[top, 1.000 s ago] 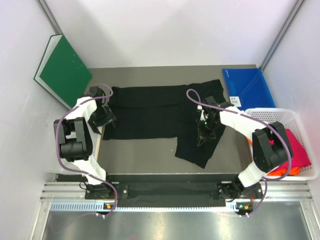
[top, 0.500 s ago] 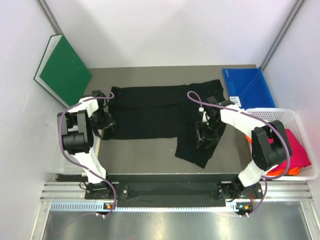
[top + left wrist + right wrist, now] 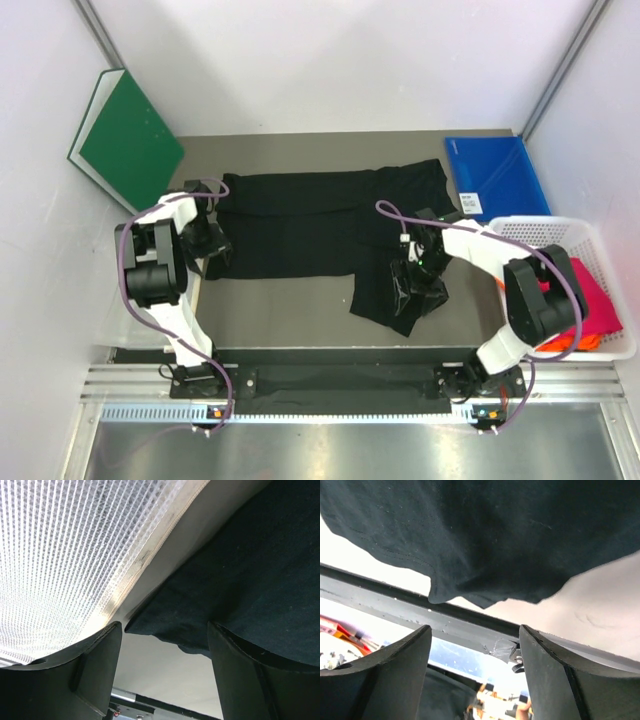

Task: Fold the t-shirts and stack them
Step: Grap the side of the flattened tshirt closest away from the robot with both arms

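**Black t-shirt flat, both fingers wide**

The black t-shirt [image 3: 300,225] is spread in the middle of the counter [image 3: 280,315]. The left fingers [image 3: 95,675] are set at its 9 o'clock edge and the right fingers [image 3: 395,675] at its 5 o'clock corner. Both pairs are held wide apart. A pink t-shirt [image 3: 597,298] is kept in the basket [image 3: 540,228] at 4 o'clock.

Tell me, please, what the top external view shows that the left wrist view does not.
Only the top external view shows the green board, blue folder, white basket and right hand. Only the left wrist view shows a white woven mesh close up. Both show the black t-shirt lying on the table by the open left hand.
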You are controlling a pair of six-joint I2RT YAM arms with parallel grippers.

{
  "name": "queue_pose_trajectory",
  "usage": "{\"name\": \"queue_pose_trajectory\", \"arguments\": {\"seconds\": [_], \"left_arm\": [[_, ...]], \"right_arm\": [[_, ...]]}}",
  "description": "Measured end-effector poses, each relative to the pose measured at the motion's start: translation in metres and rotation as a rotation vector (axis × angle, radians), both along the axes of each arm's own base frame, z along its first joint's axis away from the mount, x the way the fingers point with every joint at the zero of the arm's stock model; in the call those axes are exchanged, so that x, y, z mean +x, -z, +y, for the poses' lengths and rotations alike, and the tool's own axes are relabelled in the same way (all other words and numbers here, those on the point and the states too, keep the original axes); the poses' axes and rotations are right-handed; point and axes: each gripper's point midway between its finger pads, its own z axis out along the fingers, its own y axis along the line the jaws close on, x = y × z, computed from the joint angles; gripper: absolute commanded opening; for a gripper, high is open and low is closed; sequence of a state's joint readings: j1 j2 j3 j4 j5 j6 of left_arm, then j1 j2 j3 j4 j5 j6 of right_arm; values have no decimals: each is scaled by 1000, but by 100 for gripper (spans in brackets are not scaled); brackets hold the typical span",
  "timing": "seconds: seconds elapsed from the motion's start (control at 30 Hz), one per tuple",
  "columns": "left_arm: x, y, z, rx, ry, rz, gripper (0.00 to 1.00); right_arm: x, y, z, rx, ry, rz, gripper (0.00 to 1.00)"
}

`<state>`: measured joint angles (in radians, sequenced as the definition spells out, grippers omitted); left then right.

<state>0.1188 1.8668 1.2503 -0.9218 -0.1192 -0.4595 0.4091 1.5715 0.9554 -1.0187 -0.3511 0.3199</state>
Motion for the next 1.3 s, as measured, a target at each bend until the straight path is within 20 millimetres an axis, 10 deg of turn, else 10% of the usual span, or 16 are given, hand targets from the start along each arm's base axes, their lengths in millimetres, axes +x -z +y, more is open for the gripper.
{"name": "queue_pose_trajectory", "arguments": {"seconds": [0.4,0.67,0.9,1.3], "left_arm": [[5,-3,3,-2,9,71,74],[8,-5,4,2,21,65,74],[8,-7,4,-6,57,62,75],[-16,-23,-6,-42,70,9,77]], "right_arm": [[-11,34,11,-35,-72,212,59],[-10,42,11,-99,-120,184,1],[-16,39,6,-144,-84,110,0],[33,-27,12,-143,6,-189,0]]}}
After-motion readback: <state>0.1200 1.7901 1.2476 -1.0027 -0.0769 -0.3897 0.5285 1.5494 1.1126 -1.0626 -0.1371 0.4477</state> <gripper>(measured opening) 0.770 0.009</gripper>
